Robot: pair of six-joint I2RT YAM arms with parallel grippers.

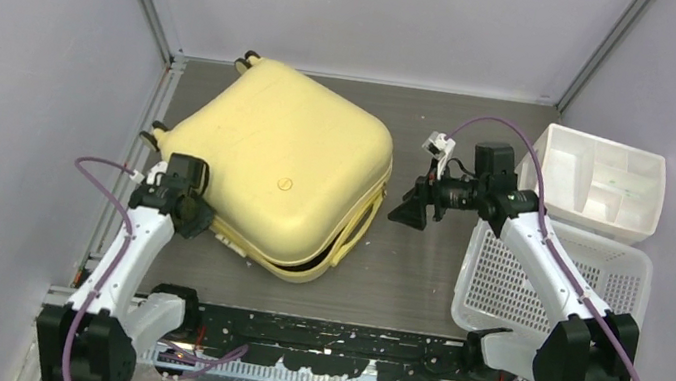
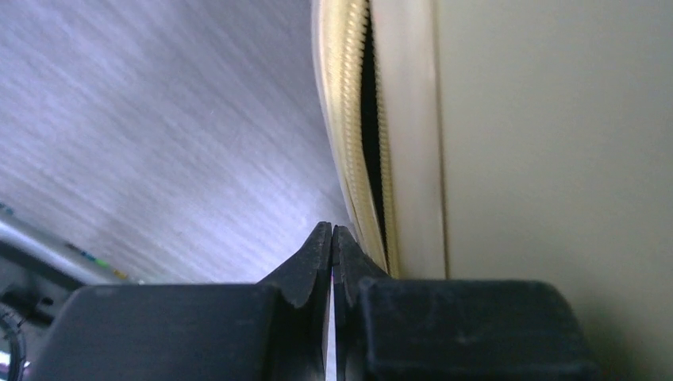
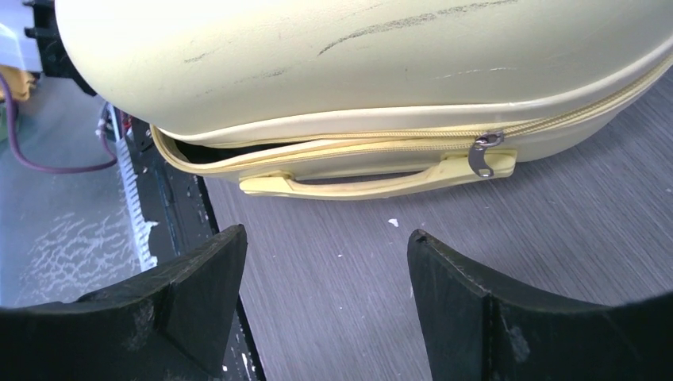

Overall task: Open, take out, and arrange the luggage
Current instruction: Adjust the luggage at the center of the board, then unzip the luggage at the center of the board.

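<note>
The pale yellow luggage (image 1: 282, 167) lies flat on the table, wheels toward the back left. Its zipper is partly undone along the near edge, leaving a dark gap (image 2: 369, 119). My left gripper (image 1: 195, 220) is shut with nothing visible between the fingers, its tips (image 2: 332, 232) against the zipper seam at the case's near left side. My right gripper (image 1: 409, 210) is open and empty, hovering over the table just right of the case. In the right wrist view the luggage (image 3: 317, 55) shows its side handle (image 3: 357, 186) and metal zipper pull (image 3: 484, 151).
A white perforated basket (image 1: 553, 283) sits at the right under the right arm. A white drawer bin (image 1: 603, 180) stands behind it. Grey walls enclose the table on the left, back and right. A black rail (image 1: 322, 335) runs along the near edge.
</note>
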